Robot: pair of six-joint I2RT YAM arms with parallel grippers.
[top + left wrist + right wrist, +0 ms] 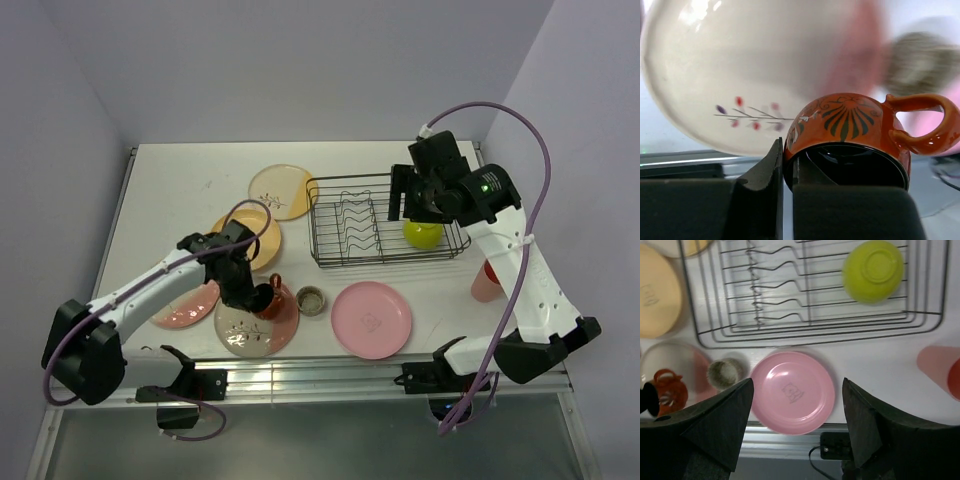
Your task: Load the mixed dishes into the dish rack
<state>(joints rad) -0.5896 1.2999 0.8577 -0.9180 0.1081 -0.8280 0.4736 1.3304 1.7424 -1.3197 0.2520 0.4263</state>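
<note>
My left gripper [258, 293] is shut on the wall of the dark red mug [273, 298], one finger inside and one outside, in the left wrist view too [787, 170]. The mug [850, 125] is over the cream-and-pink sprig plate [245, 328] [740, 65]. The dish rack [340, 215] [810, 330] holds the lime-yellow bowl [423, 234] [873, 271] at its right end. My right gripper [412, 205] [797, 410] is open and empty above the rack. The pink plate [371, 319] [792, 392], small greenish cup [311, 300] [725, 374] and salmon-pink tumbler [487, 282] [935, 365] stand on the table.
A cream-and-yellow plate [282, 191] lies at the back left of the rack, and a yellow-orange plate [262, 245] lies nearer. Another pink plate [185, 308] lies partly under my left arm. The table's front rail [320, 380] runs close to the near plates.
</note>
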